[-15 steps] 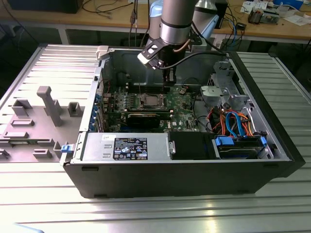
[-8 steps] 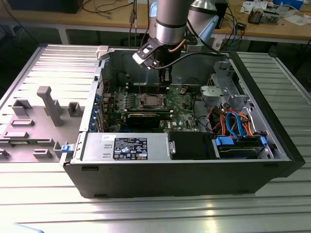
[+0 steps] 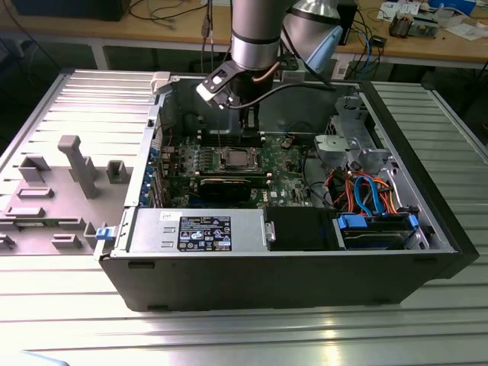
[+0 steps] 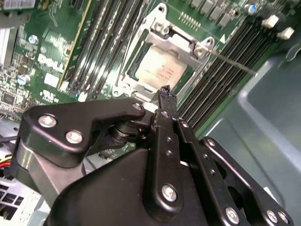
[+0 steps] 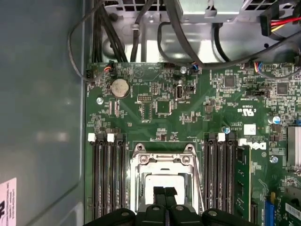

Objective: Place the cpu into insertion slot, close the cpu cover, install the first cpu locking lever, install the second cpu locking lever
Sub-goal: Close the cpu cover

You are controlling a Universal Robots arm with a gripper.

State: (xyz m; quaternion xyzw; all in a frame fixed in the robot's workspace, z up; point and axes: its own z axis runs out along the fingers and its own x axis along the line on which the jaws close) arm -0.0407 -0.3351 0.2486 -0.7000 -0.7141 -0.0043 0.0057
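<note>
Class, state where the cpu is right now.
In both wrist views the cpu lies mid-board on the green motherboard, framed by the cpu cover, between two banks of memory slots, with the gripper close by it.

The board [image 5: 188, 113] is green, patterned with fine pale traces; its long slots [image 5: 107, 179] are black with white end clips. The cpu [image 4: 160, 70] seems pale tan-silver under the glare, inside the dull grey cover [image 4: 183, 43]. The gripper [image 4: 165, 93] is black, silver-screwed. Blue, orange and red cables [image 3: 366, 191] cross the black case [image 3: 267, 278].
</note>
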